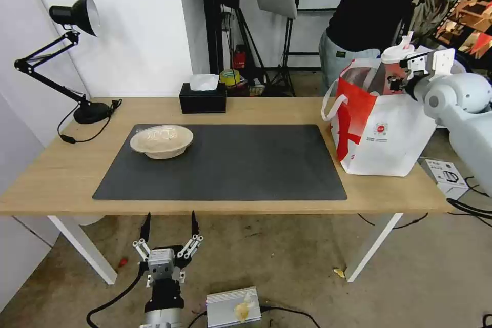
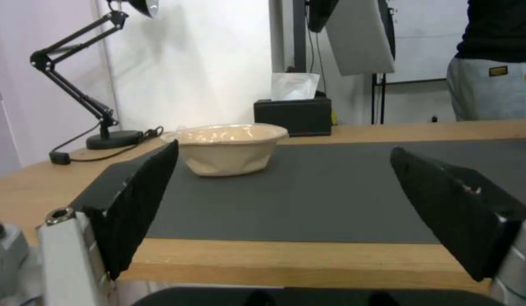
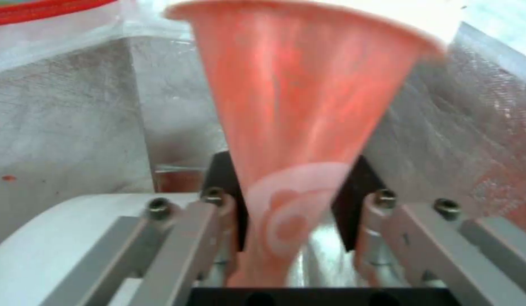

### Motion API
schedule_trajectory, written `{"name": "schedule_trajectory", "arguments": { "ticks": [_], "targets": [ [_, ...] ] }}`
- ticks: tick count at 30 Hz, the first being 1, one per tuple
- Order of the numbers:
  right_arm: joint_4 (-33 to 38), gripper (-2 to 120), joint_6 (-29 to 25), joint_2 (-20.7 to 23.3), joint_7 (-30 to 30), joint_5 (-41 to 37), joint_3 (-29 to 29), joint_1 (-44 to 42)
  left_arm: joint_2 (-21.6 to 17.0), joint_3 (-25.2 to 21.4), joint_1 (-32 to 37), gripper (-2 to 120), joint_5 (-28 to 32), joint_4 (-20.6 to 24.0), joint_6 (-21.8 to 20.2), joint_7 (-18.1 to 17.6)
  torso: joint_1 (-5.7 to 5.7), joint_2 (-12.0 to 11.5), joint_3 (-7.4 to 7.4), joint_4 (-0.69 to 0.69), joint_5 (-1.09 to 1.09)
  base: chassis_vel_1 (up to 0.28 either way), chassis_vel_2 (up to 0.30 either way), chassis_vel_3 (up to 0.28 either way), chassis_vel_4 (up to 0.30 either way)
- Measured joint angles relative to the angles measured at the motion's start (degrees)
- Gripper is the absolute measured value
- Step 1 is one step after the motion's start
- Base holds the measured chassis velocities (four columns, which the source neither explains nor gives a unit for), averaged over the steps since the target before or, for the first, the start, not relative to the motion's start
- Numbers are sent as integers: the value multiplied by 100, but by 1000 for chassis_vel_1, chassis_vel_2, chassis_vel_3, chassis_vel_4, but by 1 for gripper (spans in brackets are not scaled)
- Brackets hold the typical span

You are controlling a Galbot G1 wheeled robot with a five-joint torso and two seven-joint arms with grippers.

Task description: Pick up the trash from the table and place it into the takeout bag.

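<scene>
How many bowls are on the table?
1. The beige bowl sits on the dark mat's far left corner, near the lamp. Another may be hidden inside the takeout bag.

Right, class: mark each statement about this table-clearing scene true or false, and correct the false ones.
1. The right gripper is shut on the red paper cup over the takeout bag. True.
2. The beige bowl sits inside the bag. False: it rests on the dark grey mat.
3. The left gripper is open, below the table edge. True.
4. The tissue box stands on the mat. False: it stands on bare wood behind the mat.
5. The desk lamp stands beside the bag. False: it is at the opposite end of the table.
</scene>
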State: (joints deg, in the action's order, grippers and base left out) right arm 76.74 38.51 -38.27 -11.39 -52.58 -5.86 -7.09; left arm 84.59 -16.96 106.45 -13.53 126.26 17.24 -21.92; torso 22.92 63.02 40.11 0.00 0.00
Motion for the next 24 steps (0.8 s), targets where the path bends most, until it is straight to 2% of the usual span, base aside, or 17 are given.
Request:
{"name": "schedule_trajectory", "arguments": {
  "ticks": [2, 3, 6, 7, 12, 13, 17, 24],
  "targets": [
    [51, 44, 42, 48, -17, -2, 6, -6, 2, 0, -8, 100, -6, -8, 0, 0, 0, 0, 0, 0, 0, 0, 0, 0, 0],
    [51, 44, 42, 48, -17, -2, 6, -6, 2, 0, -8, 100, -6, -8, 0, 0, 0, 0, 0, 0, 0, 0, 0, 0, 0],
    [119, 57, 117, 119, -23, -13, 13, -24, 3, 9, -10, 100, -13, 7, 0, 0, 0, 0, 0, 0, 1, 0, 0, 0, 0],
    [119, 57, 117, 119, -23, -13, 13, -24, 3, 9, -10, 100, -13, 7, 0, 0, 0, 0, 0, 0, 1, 0, 0, 0, 0],
    [247, 81, 206, 214, -61, -122, 42, -59, 18, 36, -19, 100, -45, -4, 0, 0, 0, 0, 0, 0, 1, 0, 0, 0, 0],
    [247, 81, 206, 214, -61, -122, 42, -59, 18, 36, -19, 100, -45, -4, 0, 0, 0, 0, 0, 0, 1, 0, 0, 0, 0],
    [310, 97, 281, 297, -59, -125, 43, -58, 21, 50, 3, 100, -62, 37, 0, 4, 0, 1, 0, -1, 1, 0, 0, 0, 0],
    [345, 100, 289, 352, -49, -126, 43, -41, 17, 39, 35, 100, -69, 72, 4, 4, 0, 0, 0, 0, 1, 0, 0, 0, 0]
  ]
}}
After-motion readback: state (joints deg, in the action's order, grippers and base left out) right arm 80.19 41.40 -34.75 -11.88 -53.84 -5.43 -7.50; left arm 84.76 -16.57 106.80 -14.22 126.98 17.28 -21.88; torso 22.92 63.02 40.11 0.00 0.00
